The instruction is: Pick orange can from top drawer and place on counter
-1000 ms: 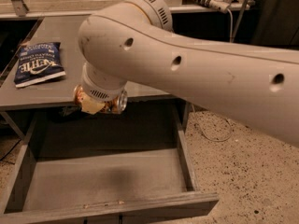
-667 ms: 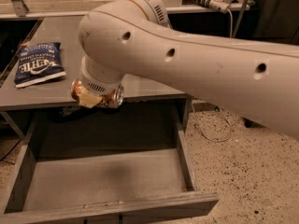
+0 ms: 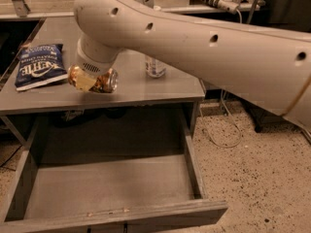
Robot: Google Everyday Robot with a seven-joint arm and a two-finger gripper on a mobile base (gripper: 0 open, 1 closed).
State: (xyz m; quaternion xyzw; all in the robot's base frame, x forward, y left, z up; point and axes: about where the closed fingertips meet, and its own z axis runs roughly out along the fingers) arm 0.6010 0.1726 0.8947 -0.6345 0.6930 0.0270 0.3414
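Since a second ago the gripper (image 3: 90,77) has carried the orange can (image 3: 104,81) back from the front edge of the bench (image 3: 146,89). It now hangs just over the grey top, between the blue Kettle chip bag (image 3: 36,72) and the clear bottle (image 3: 155,67), which the arm still partly hides. In the one camera view the jaws are clamped on the can, which lies sideways under the wrist, and the top drawer (image 3: 112,183) stands pulled out with nothing in it. The lift looks done, so what remains is probably lowering the can and letting go.
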